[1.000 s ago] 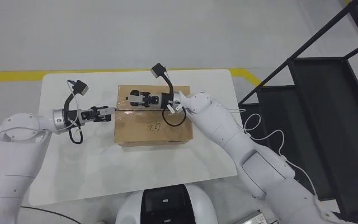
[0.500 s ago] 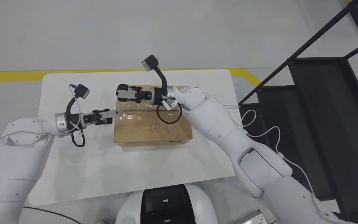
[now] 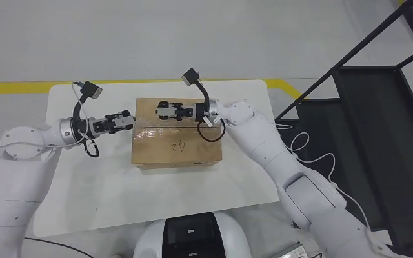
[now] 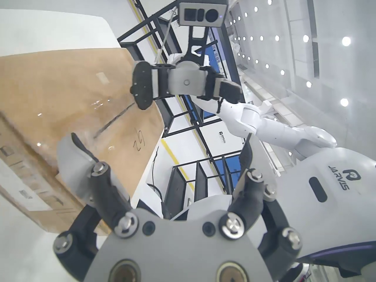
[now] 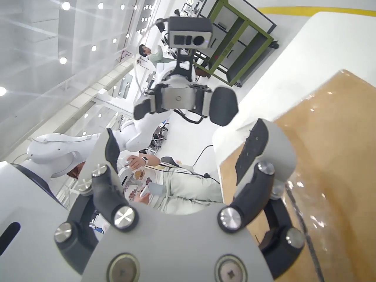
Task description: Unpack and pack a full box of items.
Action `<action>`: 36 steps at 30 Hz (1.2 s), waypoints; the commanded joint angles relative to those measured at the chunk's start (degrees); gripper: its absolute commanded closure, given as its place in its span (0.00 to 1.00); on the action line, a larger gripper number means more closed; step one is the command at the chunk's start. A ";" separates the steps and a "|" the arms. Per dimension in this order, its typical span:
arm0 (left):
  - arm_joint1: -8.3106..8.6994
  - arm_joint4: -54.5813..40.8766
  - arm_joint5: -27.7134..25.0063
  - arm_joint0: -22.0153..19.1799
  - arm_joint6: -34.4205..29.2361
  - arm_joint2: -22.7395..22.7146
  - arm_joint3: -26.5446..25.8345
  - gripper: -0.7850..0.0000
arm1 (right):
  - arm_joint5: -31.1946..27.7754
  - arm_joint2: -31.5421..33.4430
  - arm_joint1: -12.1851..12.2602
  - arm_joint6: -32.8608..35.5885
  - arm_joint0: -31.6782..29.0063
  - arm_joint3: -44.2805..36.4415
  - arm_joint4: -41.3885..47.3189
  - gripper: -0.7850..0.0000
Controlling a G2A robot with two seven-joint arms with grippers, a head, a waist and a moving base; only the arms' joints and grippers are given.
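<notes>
You have one box (image 3: 177, 143), shut and taped. Its long side runs from your left claw's side to your right claw's side. Your right claw (image 3: 161, 111) is wide open and holds nothing. It hangs over the box's far edge, so it is nearer. Your left claw (image 3: 127, 119) is also open and empty, just beside the box's left end. That makes one box and two claws.

Left end effector (image 3: 131, 119) and right end effector (image 3: 159, 111), both splayed wide

One box (image 3: 177, 145) sits on one table (image 3: 84, 187). There are two grippers (left gripper (image 3: 130, 119), right gripper (image 3: 159, 111)).
</notes>
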 commanded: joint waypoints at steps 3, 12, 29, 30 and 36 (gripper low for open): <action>-1.02 -2.07 0.33 -2.85 -2.23 3.79 0.27 0.00 | 2.93 4.68 2.61 0.54 -3.81 -4.42 -2.67 0.00; -4.00 -1.94 1.39 -8.96 -2.50 12.96 3.67 0.00 | 12.98 13.12 7.20 2.12 -13.92 -18.02 -9.50 0.00; -6.94 -3.78 -0.32 -13.43 -2.82 17.53 15.32 0.00 | 14.79 8.80 6.33 -6.76 -13.02 -13.30 -10.70 0.00; -6.90 -3.78 -0.29 -13.38 -2.99 17.30 15.74 0.00 | 14.63 8.24 6.17 -6.69 -12.57 -12.60 -10.72 0.00; -6.57 -4.23 -0.41 -12.90 -4.50 15.81 17.32 0.00 | 13.11 5.88 5.42 -5.61 -10.60 -10.24 -9.79 0.00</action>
